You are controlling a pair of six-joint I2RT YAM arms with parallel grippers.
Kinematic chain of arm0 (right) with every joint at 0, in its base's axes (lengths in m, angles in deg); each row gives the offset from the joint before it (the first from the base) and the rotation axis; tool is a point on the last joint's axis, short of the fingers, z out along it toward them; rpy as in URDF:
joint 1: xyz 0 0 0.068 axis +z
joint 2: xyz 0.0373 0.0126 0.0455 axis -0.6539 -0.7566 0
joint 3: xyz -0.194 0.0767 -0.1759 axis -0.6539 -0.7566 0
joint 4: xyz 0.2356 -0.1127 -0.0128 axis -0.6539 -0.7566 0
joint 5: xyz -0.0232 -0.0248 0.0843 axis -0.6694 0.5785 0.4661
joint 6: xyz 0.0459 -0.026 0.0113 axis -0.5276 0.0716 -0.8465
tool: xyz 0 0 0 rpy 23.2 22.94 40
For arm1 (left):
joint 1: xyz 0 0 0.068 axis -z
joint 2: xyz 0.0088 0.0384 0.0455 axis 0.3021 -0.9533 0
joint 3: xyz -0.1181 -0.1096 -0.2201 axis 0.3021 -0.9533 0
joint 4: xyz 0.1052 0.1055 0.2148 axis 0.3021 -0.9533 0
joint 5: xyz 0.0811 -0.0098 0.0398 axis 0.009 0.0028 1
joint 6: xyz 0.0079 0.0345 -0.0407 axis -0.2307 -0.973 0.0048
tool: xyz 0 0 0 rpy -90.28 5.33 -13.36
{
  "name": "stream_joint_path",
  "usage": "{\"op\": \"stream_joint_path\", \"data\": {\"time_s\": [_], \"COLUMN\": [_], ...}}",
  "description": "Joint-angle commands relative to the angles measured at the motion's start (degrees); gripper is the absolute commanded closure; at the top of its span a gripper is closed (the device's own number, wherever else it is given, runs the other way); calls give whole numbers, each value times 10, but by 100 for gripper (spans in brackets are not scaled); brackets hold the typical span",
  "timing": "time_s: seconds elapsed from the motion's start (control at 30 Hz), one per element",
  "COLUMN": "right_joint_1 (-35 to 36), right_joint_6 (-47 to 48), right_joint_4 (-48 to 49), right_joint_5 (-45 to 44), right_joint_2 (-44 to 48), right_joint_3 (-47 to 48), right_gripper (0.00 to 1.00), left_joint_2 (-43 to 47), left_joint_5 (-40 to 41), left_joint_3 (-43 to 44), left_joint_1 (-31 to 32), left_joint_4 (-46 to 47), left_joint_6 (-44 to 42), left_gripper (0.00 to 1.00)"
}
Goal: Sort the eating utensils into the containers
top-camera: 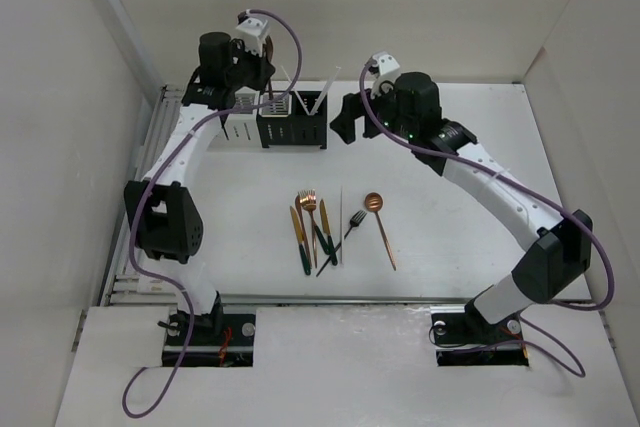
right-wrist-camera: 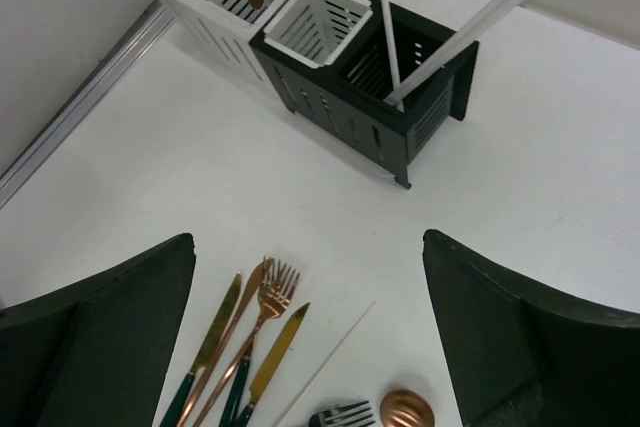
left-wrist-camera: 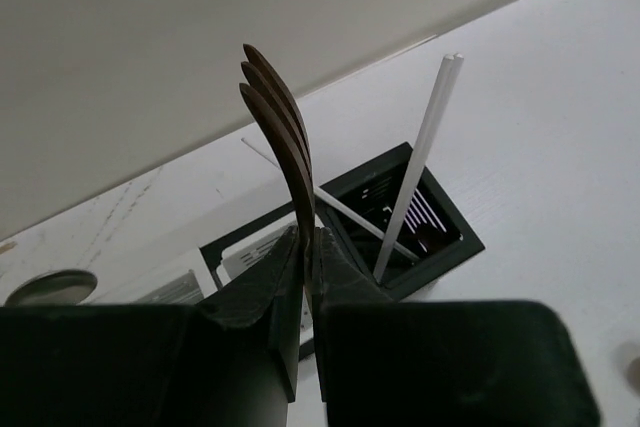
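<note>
Four joined caddies [right-wrist-camera: 330, 97], three white sticks [right-wrist-camera: 470, 22] stood in the black end one. One copper fork [left-wrist-camera: 285, 137] is pinched by the left gripper [left-wrist-camera: 308, 257]; the right gripper [right-wrist-camera: 308, 247] is spread.

Wide-open end effector [right-wrist-camera: 308, 247] above scattered utensils [right-wrist-camera: 275, 299], three white sticks [right-wrist-camera: 470, 32] in black caddy [right-wrist-camera: 372, 125]

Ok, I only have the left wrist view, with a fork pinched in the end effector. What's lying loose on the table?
Observer: A cluster of knives and forks, with a thin stick and a copper spoon beside it.
Operator: What about the other side?
Observer: The right end effector is open and empty, beside the black container.
Operator: Where does my handle end?
Observer: The fork has its handle down above a white container.
</note>
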Motion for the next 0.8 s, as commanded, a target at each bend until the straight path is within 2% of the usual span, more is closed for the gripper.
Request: {"op": "stream_joint_path", "data": {"time_s": [0.0, 0.17, 0.33, 0.4, 0.5, 0.53, 0.63, 0.7, 0.77], "right_joint_1": [-22, -61, -68, -68, -68, -68, -68, -73, -79], "right_joint_6": [11, 11, 17, 17, 17, 17, 22, 4, -4], "right_joint_4": [38, 38, -27, -39, -45, -51, -58, -71, -83], "right_joint_5": [19, 24, -22, -35, -41, -55, -86, -107, -127], "right_joint_2": [-4, 3, 21, 31, 54, 59, 79, 96, 109], "right_joint_3": [-12, -44, -105, -130, -143, -150, -155, -155, -168], "right_gripper": [0, 0, 0, 0, 0, 0, 0, 0, 0], "left_joint_2": [-41, -106, -144, -152, -152, -152, -128, -101, -80], "left_joint_5": [8, 33, 67, 80, 85, 85, 125, 164, 248], "left_joint_3": [-2, 35, 45, 30, 17, 17, 17, 22, 29], "left_joint_1": [3, 3, 3, 3, 9, 9, 9, 14, 27], "left_joint_4": [98, 150, 166, 166, 158, 153, 127, 102, 84], "left_joint_6": [6, 25, 25, 25, 19, 24, 24, 24, 9], "left_gripper": [100, 100, 100, 84, 48, 29, 0, 0, 0]}}
